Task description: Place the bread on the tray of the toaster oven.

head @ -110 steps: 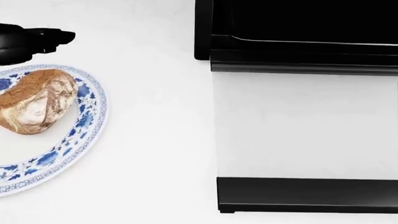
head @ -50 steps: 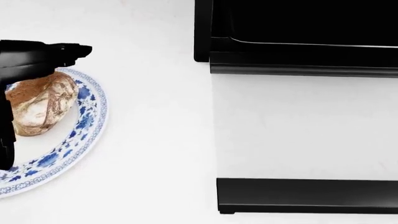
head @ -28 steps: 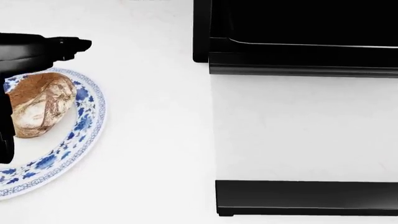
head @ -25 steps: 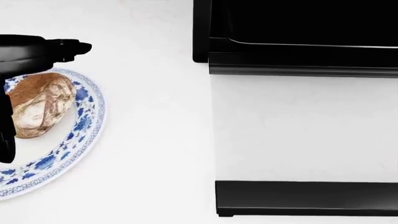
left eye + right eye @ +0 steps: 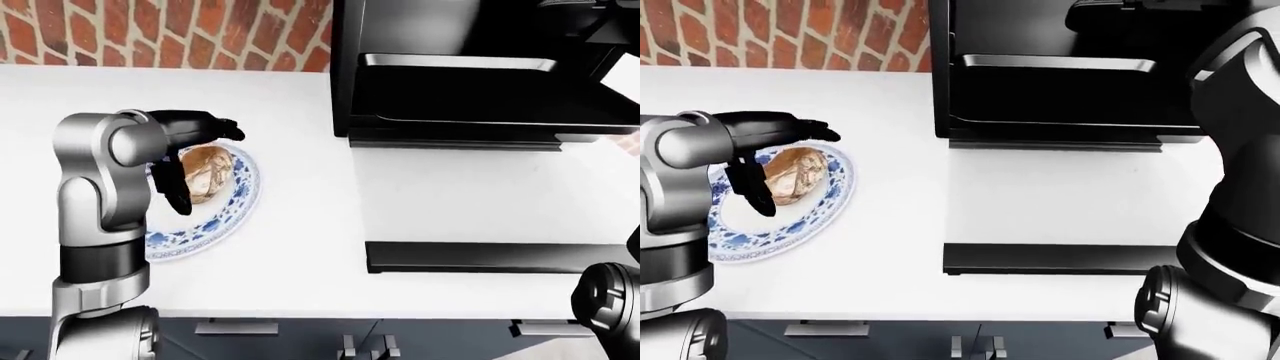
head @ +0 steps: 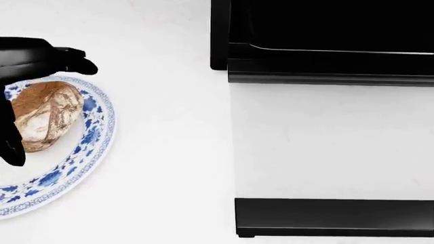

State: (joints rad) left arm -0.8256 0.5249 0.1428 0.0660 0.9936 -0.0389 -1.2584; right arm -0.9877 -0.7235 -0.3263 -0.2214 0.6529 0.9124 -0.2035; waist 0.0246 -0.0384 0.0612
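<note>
White counter (image 5: 300, 225). One toaster oven (image 5: 480, 75), door dropped open, top cut off; one tray (image 5: 455, 61) inside. One blue-patterned plate (image 6: 95, 137), left edge cropped in head view. One bread (image 6: 44, 119) on plate. Left robot hand (image 6: 30, 76) spread, fingers straddling bread, apparently not gripping. Right robot hand hidden; state undeterminable.

One loaf of bread (image 5: 792, 175) lies on one blue-patterned plate (image 5: 825, 210), left of the one toaster oven (image 5: 1060, 67). That oven has one open glass door (image 5: 1060, 206) and one tray (image 5: 1060, 63). One black hand (image 5: 765, 146) hovers over the plate
</note>
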